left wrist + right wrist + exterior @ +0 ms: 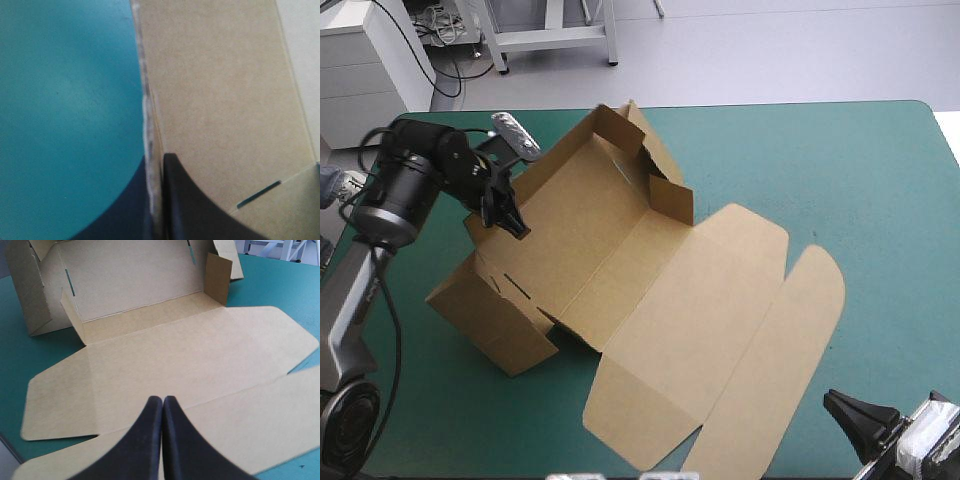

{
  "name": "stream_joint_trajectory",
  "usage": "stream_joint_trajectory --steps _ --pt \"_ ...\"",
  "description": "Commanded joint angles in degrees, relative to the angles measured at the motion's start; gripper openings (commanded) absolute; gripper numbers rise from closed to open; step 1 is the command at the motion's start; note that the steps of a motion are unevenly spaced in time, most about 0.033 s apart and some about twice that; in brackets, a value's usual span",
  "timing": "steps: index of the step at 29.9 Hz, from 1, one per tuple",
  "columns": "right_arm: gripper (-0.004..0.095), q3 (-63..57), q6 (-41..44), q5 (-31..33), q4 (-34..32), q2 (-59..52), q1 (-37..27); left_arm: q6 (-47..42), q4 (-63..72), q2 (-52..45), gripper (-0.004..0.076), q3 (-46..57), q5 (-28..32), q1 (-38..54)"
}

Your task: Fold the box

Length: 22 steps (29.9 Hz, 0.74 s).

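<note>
The brown box (pixel 620 250) lies across the table's middle with its back and end walls raised. Its lid (pixel 720 330) and tuck flap lie flat toward the near right. My left gripper (pixel 510 218) is at the box's far left wall and is shut on the wall's top edge. In the left wrist view the board's edge (pixel 152 125) runs between the black fingers (pixel 190 210). My right gripper (pixel 835 403) hangs near the table's front right corner, shut and empty. In the right wrist view it (pixel 163 401) points over the flat lid (pixel 165 365) toward the raised walls.
Bare teal-green cover (pixel 850 170) stretches along the far right of the table. A narrower strip of it (pixel 430 400) lies at the near left. One end flap (pixel 670 195) of the box stands upright on the far side.
</note>
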<state>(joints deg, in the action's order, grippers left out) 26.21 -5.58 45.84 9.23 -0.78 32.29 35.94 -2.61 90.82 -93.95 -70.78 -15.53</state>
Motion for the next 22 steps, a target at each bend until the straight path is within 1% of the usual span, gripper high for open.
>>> stream_joint_trajectory --steps 1,5,10,15,18,22 --pt "-0.0016 1.29 0.26 -4.47 0.05 -0.13 -0.38 1.80 -8.60 -0.74 -0.0008 -2.00 -1.45 -6.24" --pt "-0.0016 1.27 0.69 -4.47 0.05 -0.13 -0.38 3.39 -17.23 -0.61 -0.0008 -2.00 0.76 -12.34" --pt "-0.0016 1.27 0.69 -4.47 0.05 -0.13 -0.38 7.70 -22.79 -1.19 -0.0008 -2.00 4.05 -18.02" --pt "-0.0016 1.27 0.69 -4.47 0.05 -0.13 -0.38 8.99 -23.91 -1.19 -0.0008 -2.00 6.58 -22.69" --pt "-0.0016 1.27 0.69 -4.58 0.05 -0.13 -0.38 9.90 -25.05 -1.32 -0.0008 -2.00 6.81 -25.87" --pt "-0.0016 1.27 0.69 -4.58 0.05 -0.13 -0.38 9.77 -26.83 -3.67 -0.0008 -0.18 8.39 -30.55"
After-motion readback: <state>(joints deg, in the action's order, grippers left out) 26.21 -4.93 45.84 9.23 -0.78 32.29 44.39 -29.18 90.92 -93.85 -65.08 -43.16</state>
